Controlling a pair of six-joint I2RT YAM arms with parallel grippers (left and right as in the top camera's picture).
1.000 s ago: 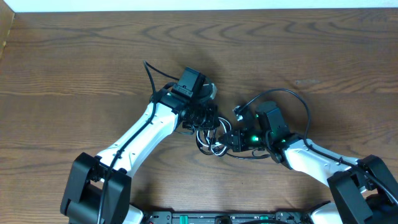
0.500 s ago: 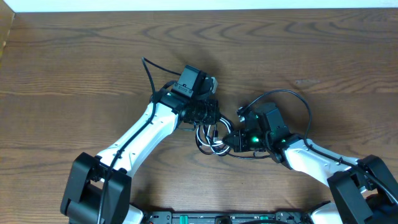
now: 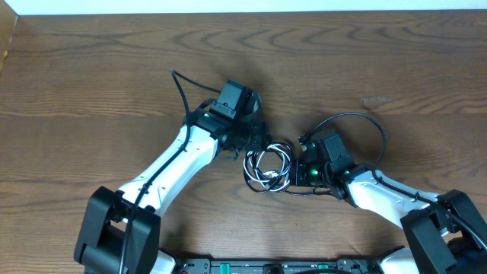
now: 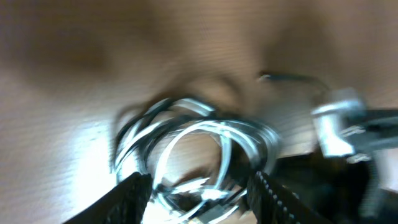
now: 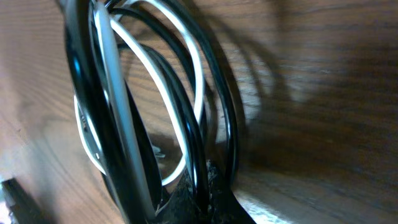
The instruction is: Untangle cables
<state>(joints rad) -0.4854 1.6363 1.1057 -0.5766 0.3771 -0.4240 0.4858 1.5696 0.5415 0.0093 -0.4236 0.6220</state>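
Cables (image 3: 268, 169) lay in a loose coil on the table (image 3: 91, 68), approx ctr and a bit toward the near edge, btwn the two grippers. Blk and wht loops overlapped in one tangle. From overhead I couldn't sort which cord was which.

Left gripper (image 3: 253, 141) sat at the coil's far-left edge, pointing toward it. In its wrist cam the fingers (image 4: 132, 198) stood well apart, jaws wide, w/ the coil showing in the gap beyond them and nothing clamped. That view was blurred, so whether the tips touched a cord couldn't be told.

Right gripper (image 3: 299, 169) was at the coil's right edge, touching it. Its jaws were closed tight. Its wrist cam showed blk strands and a wht one running down into the fingertips at the bottom of the view, so it pinched the cables there. How many strands were in the pinch couldn't be told.

Left arm (image 3: 175, 164) reached in from near-left, right arm (image 3: 380, 194) from near-right. A thicker blk wire (image 3: 358, 116) arched over the right wrist, apart from the coil.
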